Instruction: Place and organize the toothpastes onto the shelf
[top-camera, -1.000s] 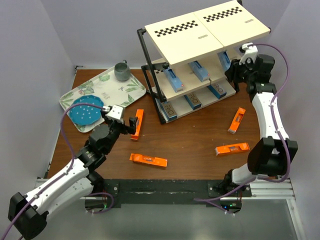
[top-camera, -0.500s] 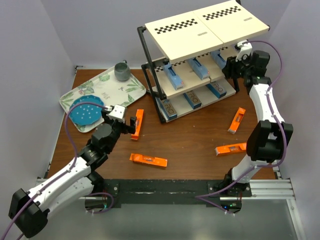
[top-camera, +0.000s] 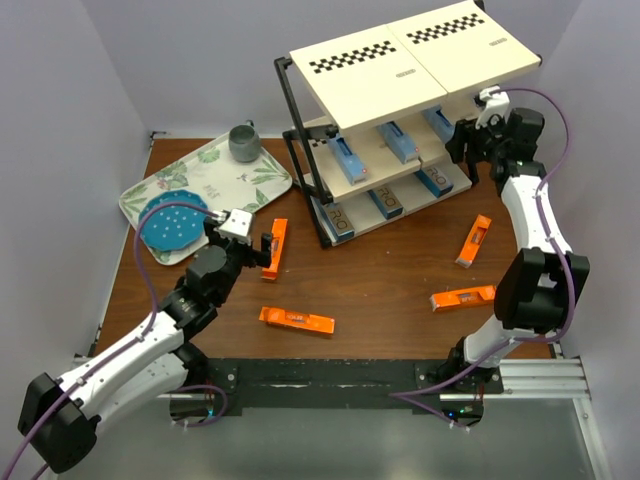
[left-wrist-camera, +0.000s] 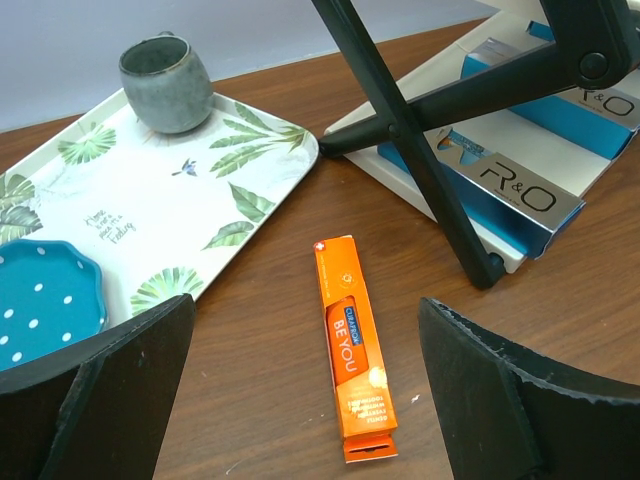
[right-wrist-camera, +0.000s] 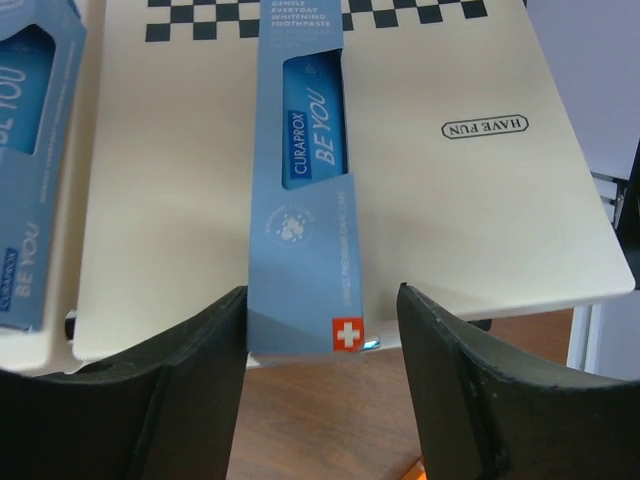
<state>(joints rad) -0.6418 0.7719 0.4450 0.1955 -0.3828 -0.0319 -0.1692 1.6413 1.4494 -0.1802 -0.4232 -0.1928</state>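
Flanking a blue toothpaste (right-wrist-camera: 300, 200), the right gripper (right-wrist-camera: 320, 295) seems parted.

You have four orange toothpastes (top-camera: 296, 319) on the tabletop (top-camera: 390, 280), three blue toothpastes (top-camera: 398, 142) and three silver-white toothpastes (top-camera: 335, 215) on the shelf (top-camera: 400, 62), one tray (top-camera: 255, 185), one cup (top-camera: 243, 142), one plate (top-camera: 170, 222).

Looks like a robotics lab test cell. Shows a brown table (top-camera: 400, 290) boxed in by bare pale walls (top-camera: 60, 100), with a left arm (top-camera: 130, 355) and right arm (top-camera: 535, 225) bolted to a metal rail (top-camera: 545, 372) at its near edge, plus a checker-marked shelf (top-camera: 400, 70).
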